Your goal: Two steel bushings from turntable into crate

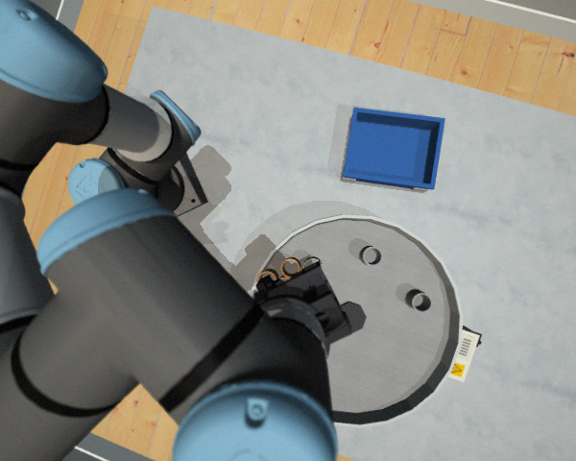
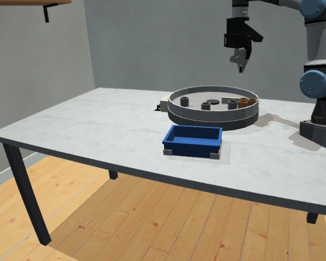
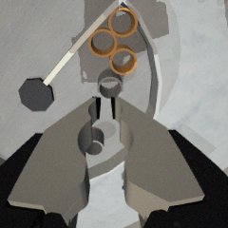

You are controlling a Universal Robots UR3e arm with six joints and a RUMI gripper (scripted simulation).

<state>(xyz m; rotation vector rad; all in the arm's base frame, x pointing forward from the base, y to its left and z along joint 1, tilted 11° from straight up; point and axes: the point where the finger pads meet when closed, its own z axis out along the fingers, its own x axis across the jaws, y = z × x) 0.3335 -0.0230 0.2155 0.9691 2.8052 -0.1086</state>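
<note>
Checking your top view first: the crate (image 1: 398,112) (image 2: 191,143) has nothing inside, so your count reads none of two delivered. Steel in view on the turntable (image 1: 448,312) (image 2: 211,115) (image 3: 153,81): the middle steel bushing (image 1: 379,255) (image 2: 205,106) (image 3: 95,136) and the far steel bushing (image 1: 419,308) (image 2: 184,102) are in plain sight. The near steel bushing (image 1: 319,259) (image 2: 232,105) (image 3: 110,94) is partly covered by your gripper (image 1: 305,292) (image 2: 240,72) (image 3: 105,99), and the copper-coloured bushings (image 1: 281,265) (image 2: 243,104) (image 3: 103,55) are partly covered too. Exterior view: all three steel pieces stand inside the turntable wall, the crate sits apart from it on the table, and your gripper hangs well above the bushings, fingers pointing down. Wrist view: your fingers are nearly together, a narrow slot with nothing held in it; the near steel bushing shows just beyond the tips, the copper-coloured group of three past it. My reading: you are at the very start, lining up on a first pick. Left for you: open wider, go down, grip one steel piece, carry it over and release it in the crate, repeat once, then back off. One steel bushing and all three copper-coloured ones should remain.
</note>
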